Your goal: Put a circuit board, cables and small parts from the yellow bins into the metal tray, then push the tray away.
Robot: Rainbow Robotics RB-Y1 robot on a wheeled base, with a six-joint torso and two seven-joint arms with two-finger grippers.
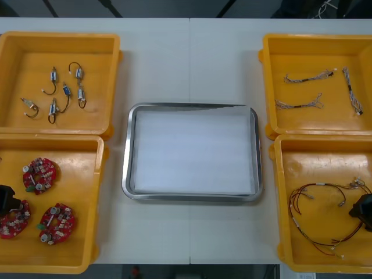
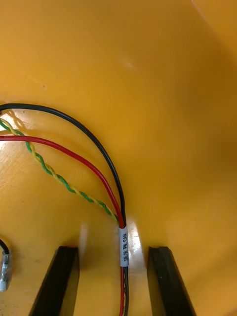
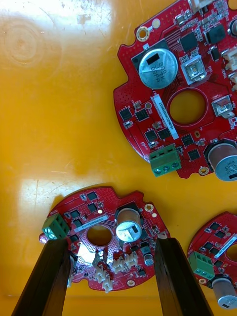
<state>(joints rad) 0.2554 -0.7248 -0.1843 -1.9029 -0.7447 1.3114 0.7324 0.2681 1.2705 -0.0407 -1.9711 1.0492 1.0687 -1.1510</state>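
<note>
Left gripper [image 3: 112,243], jaws released, straddles a round red circuit board [image 3: 98,217] in the near-left yellow bin [image 1: 81,192]. Right gripper [image 2: 112,249], jaws released, flanks a labelled cable bundle [image 2: 123,247] in the near-right yellow bin [image 1: 290,168].

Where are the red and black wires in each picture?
Front view: the cable bundle lies in the near yellow bin on the robot's right.
Right wrist view: it runs between the right gripper's open fingers.
Left wrist view: another bin, where the left gripper hangs open over a red circuit board.
Shared landmark: the bin floor under the cables, yellow from the front, orange up close.
</note>
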